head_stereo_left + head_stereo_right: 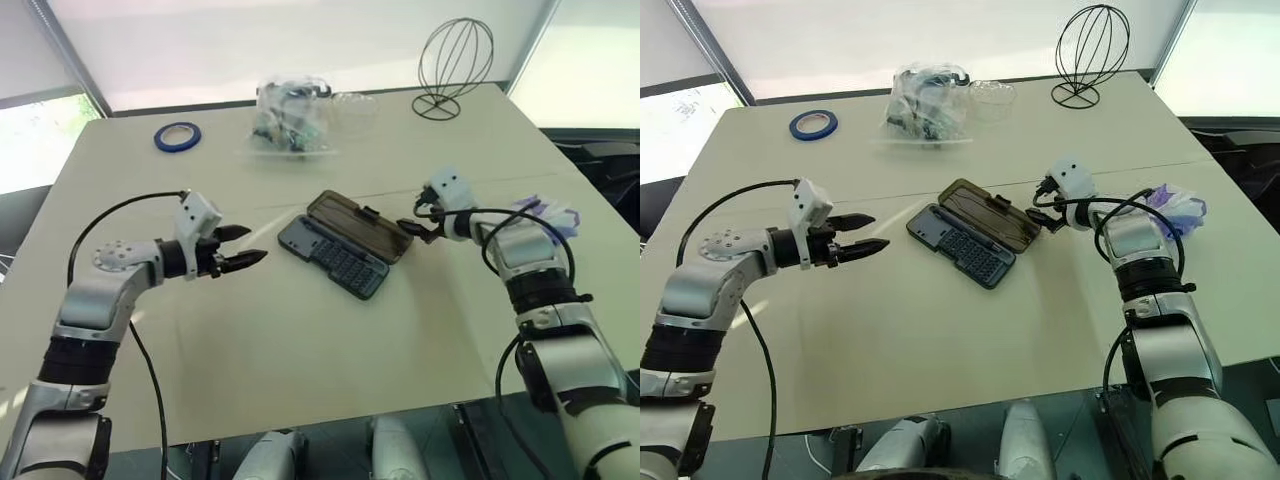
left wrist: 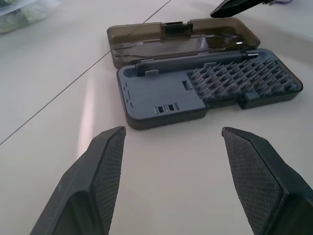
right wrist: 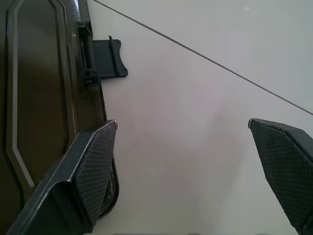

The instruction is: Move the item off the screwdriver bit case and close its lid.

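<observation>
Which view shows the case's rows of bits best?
The left wrist view: the bits lie close and unobstructed in the open screwdriver bit case. Both eye views show them as a small dark grid; the right wrist view catches the lid.

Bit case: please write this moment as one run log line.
packet: off case, on table right | bit case: open | lid: flat back | right claw: open, at lid edge | left claw: open, empty

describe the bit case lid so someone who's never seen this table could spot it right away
Start at the beige table; near its middle lies the open screwdriver bit case, dark grey with rows of bits. The lid is the flat panel hinged along its far side, lying open on the table. Unlike the opaque base, it is smoky brown, see-through, with a latch tab.
</observation>
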{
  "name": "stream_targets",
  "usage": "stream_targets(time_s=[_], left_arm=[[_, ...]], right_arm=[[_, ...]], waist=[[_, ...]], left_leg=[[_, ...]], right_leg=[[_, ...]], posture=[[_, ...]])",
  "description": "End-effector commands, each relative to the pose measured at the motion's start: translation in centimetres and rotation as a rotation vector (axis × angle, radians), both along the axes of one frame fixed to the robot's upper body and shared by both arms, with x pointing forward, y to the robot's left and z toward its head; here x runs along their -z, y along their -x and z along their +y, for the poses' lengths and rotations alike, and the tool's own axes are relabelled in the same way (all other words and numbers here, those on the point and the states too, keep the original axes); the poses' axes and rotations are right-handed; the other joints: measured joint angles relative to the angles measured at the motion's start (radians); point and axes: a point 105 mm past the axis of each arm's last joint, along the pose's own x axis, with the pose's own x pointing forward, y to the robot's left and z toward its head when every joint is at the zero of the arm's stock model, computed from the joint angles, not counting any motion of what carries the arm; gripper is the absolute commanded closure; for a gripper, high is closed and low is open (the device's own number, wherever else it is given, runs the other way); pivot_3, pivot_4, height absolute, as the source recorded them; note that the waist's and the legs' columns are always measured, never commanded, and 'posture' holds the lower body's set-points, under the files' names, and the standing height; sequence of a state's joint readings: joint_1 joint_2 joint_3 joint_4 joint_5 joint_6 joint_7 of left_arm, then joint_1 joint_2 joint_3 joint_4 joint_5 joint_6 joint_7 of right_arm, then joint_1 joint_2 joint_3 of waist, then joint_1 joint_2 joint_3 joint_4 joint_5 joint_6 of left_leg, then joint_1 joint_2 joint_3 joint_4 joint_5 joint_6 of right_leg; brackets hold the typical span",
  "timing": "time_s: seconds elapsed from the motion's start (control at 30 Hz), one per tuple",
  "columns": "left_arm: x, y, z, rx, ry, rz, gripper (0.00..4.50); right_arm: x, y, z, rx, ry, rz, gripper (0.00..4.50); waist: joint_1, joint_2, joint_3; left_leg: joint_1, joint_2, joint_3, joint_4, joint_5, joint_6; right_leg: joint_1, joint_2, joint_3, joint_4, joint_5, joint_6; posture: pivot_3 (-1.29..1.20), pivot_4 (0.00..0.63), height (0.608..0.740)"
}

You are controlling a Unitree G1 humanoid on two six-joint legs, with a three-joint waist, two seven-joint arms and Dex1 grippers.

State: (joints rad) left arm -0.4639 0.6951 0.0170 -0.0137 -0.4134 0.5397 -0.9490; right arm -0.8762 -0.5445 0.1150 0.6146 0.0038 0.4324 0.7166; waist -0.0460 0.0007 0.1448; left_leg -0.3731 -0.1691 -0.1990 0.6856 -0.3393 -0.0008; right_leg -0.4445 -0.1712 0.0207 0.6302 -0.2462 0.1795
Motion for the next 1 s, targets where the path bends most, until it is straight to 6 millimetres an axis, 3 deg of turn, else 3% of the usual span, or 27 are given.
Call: stream_targets(time_s=[0.03, 0.17, 0.27, 0.5, 0.53, 0.63, 0.73, 0.9, 1.0], left_arm=[[-1.0, 0.1, 0.1, -0.008, 0.0, -0.048, 1.22], [-0.9, 0.1, 0.2, -0.016, 0.0, -0.05, 1.22], [-0.8, 0.1, 0.0, -0.018, -0.002, -0.052, 1.22], [-0.8, -0.2, -0.4, -0.017, 0.005, -0.066, 1.22], [-0.8, -0.2, -0.4, -0.017, 0.006, -0.068, 1.22], [-0.7, -0.2, -0.4, -0.019, 0.005, -0.07, 1.22], [-0.4, 0.1, -0.1, -0.022, 0.0, -0.065, 1.22], [0.8, 1.5, 0.0, 0.008, -0.018, -0.014, 1.22], [1.4, 2.6, -0.1, 0.037, -0.029, 0.017, 1.22]], right_arm=[[-0.4, -0.3, 1.2, -0.048, 0.02, -0.017, 0.04], [-0.2, -0.5, 1.8, -0.061, 0.002, 0.002, 0.04], [0.9, -0.5, 1.9, -0.063, -0.02, 0.055, 0.83], [4.3, 1.3, 3.2, -0.208, -0.08, 0.276, 4.2], [4.7, 1.6, 3.2, -0.235, -0.065, 0.297, 4.45], [5.8, 2.5, 2.5, -0.332, 0.104, 0.296, 4.45], [4.9, 2.7, 2.1, -0.528, 0.445, 0.082, 4.45], [1.3, 3.2, 5.3, -0.775, 0.591, -0.198, 4.45], [0.7, 3.8, 6.9, -0.884, 0.635, -0.269, 4.45]], waist=[[0.0, 0.0, 0.0], [0.0, 0.0, 0.0], [0.0, 0.0, 0.0], [0.0, 0.0, 0.0], [0.0, 0.0, 0.0], [-0.001, 0.0, -0.001], [0.002, 0.0, -0.001], [-0.002, 0.0, -0.001], [-0.009, 0.0, -0.001]], left_leg=[[0.0, 0.0, 0.0, 0.0, 0.0, 0.0], [0.0, 0.001, 0.0, 0.0, 0.0, 0.0], [0.0, 0.001, 0.0, 0.0, 0.0, 0.0], [0.001, 0.001, 0.0, 0.0, 0.0, 0.0], [0.001, 0.001, 0.0, 0.0, 0.0, 0.0], [0.001, 0.002, 0.0, 0.0, -0.001, -0.001], [0.002, 0.003, 0.0, -0.001, -0.001, -0.002], [0.002, 0.003, 0.001, -0.001, -0.001, -0.002], [0.002, 0.004, 0.002, -0.002, -0.002, -0.003]], right_leg=[[0.0, 0.0, 0.0, 0.0, 0.0, 0.0], [-0.001, 0.001, 0.0, 0.0, 0.0, 0.0], [-0.001, 0.001, 0.0, 0.0, 0.0, -0.001], [0.0, 0.001, 0.0, 0.0, 0.001, -0.002], [0.0, 0.001, 0.0, 0.0, 0.001, -0.002], [0.0, 0.002, 0.0, 0.0, 0.001, -0.002], [0.0, 0.003, -0.001, 0.0, 0.001, -0.002], [0.0, 0.003, -0.001, 0.0, 0.001, -0.002], [-0.002, 0.003, -0.001, 0.0, 0.001, -0.002]], posture=[[0.0, 0.15, 0.74], [0.0, 0.15, 0.74], [0.0, 0.15, 0.74], [0.0, 0.15, 0.74], [0.0, 0.15, 0.74], [0.0, 0.15, 0.74], [0.0, 0.15, 0.74], [0.0, 0.15, 0.74], [0.0, 0.15, 0.74]])
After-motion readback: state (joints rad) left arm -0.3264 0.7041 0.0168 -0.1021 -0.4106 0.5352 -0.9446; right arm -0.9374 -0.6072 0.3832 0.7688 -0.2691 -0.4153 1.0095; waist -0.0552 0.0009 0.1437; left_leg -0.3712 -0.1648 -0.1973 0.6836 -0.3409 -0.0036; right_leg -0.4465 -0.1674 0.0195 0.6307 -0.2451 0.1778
